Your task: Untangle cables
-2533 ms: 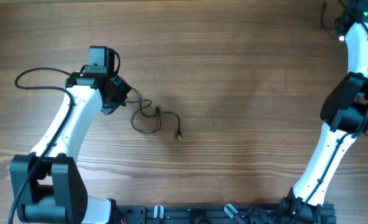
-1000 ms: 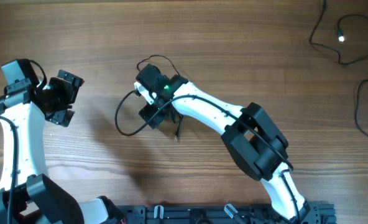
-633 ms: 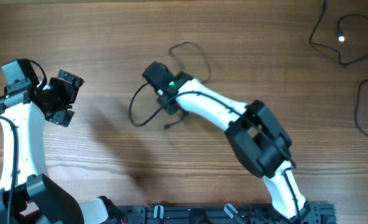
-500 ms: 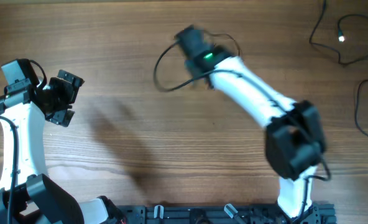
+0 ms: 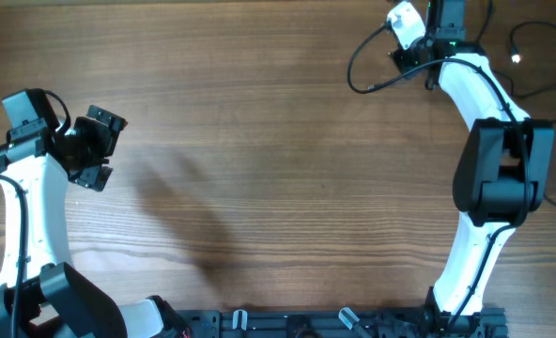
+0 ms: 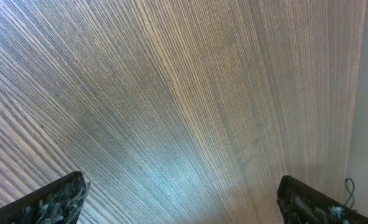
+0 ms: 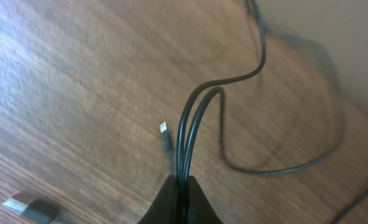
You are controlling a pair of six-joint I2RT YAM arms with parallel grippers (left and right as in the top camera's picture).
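Your right gripper (image 7: 183, 188) is pinched shut on a doubled strand of the thin black cable (image 7: 190, 118), at the bench's (image 5: 259, 169) far right corner. In the wrist view the two strands run straight away from the fingertips, then bend right into a slack loop. The overhead view shows the arm's own cable looping left of the gripper. The small silvery plug (image 7: 164, 129) lies just left of the strands, pointing away from the gripper. A larger flat plug (image 7: 23, 206) lies low at left. Your left gripper (image 5: 102, 148) stands wide and empty, well apart at the left edge, so the right arm is the nearer one.
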